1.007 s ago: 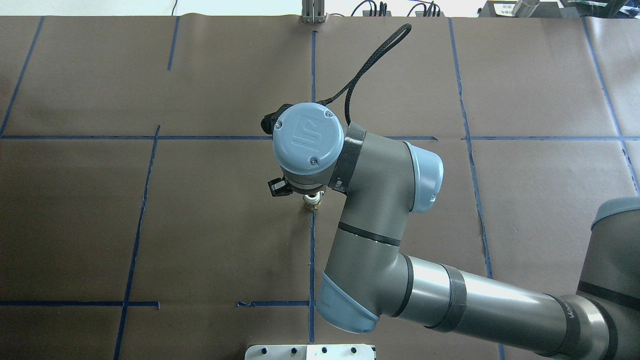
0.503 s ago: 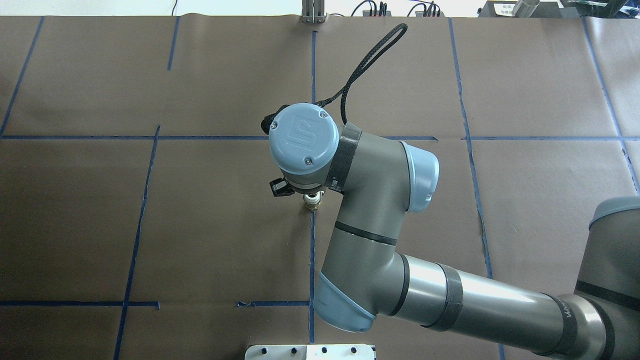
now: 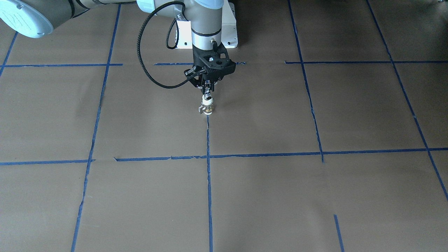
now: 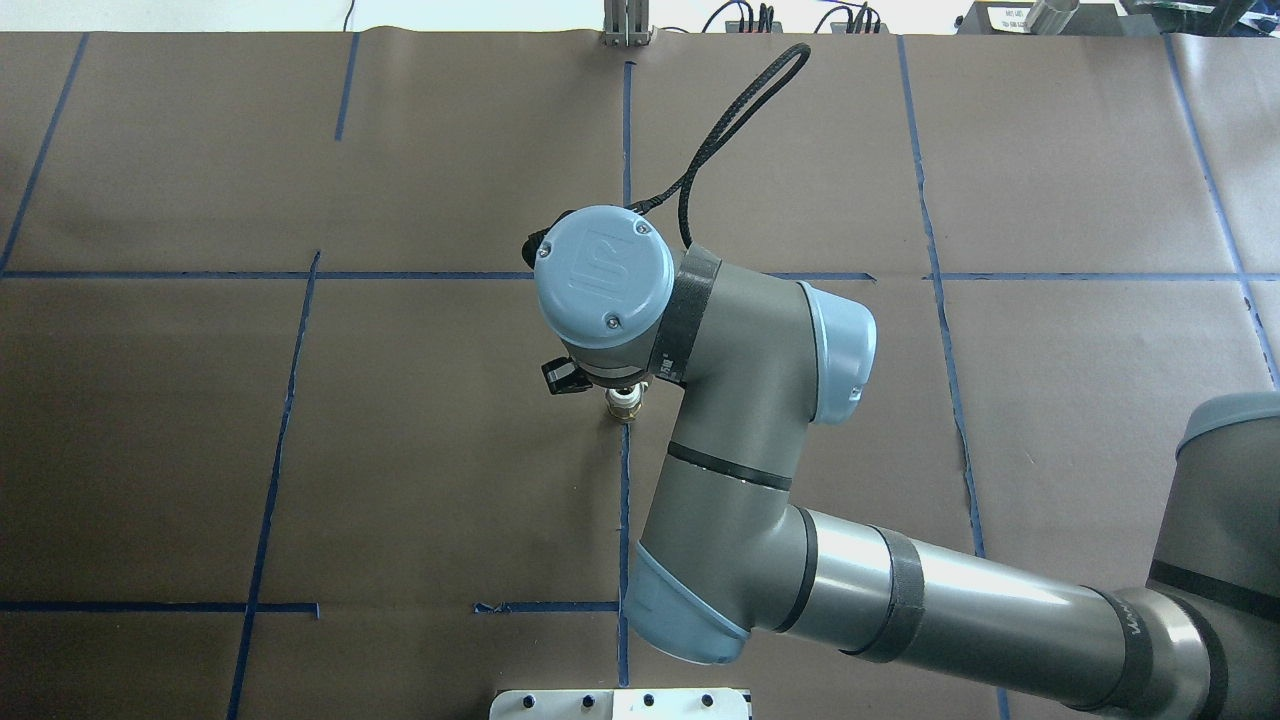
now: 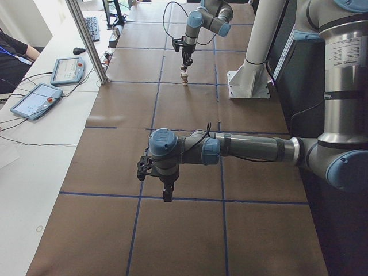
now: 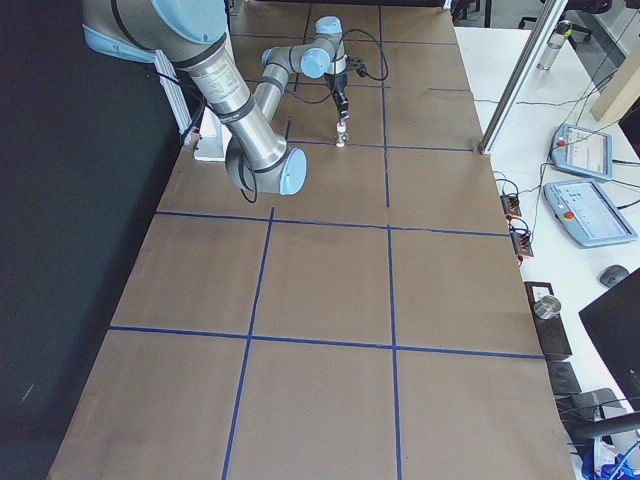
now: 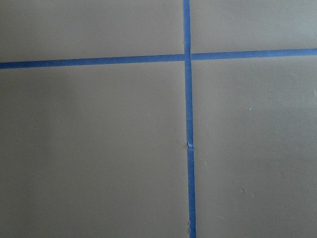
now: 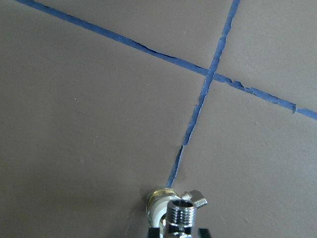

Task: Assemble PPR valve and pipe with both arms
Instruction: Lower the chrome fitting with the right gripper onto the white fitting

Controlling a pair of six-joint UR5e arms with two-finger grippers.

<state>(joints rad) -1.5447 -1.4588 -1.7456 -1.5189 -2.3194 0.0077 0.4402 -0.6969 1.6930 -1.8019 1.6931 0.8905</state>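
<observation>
The PPR valve (image 3: 206,109) stands upright on the brown table at a blue tape line, white end up and brass middle below; it also shows in the overhead view (image 4: 622,405) and the right wrist view (image 8: 159,204). The chrome pipe (image 3: 208,95) sits on top of it, its threaded end toward the right wrist camera (image 8: 179,214). My right gripper (image 3: 207,90) points straight down and is shut on the pipe. My left gripper (image 5: 167,196) hangs above bare table far from the valve; I cannot tell whether it is open. The left wrist view shows only table and tape.
The white pedestal base (image 3: 229,31) stands at the robot's side of the table. A metal post (image 5: 86,40) and control tablets (image 5: 34,100) are on the white bench beyond the far edge. Blue tape lines (image 4: 625,520) grid the brown paper.
My right wrist has shifted slightly to the left over the valve, and its cable loop has moved with it. The valve and pipe have stayed in place.
</observation>
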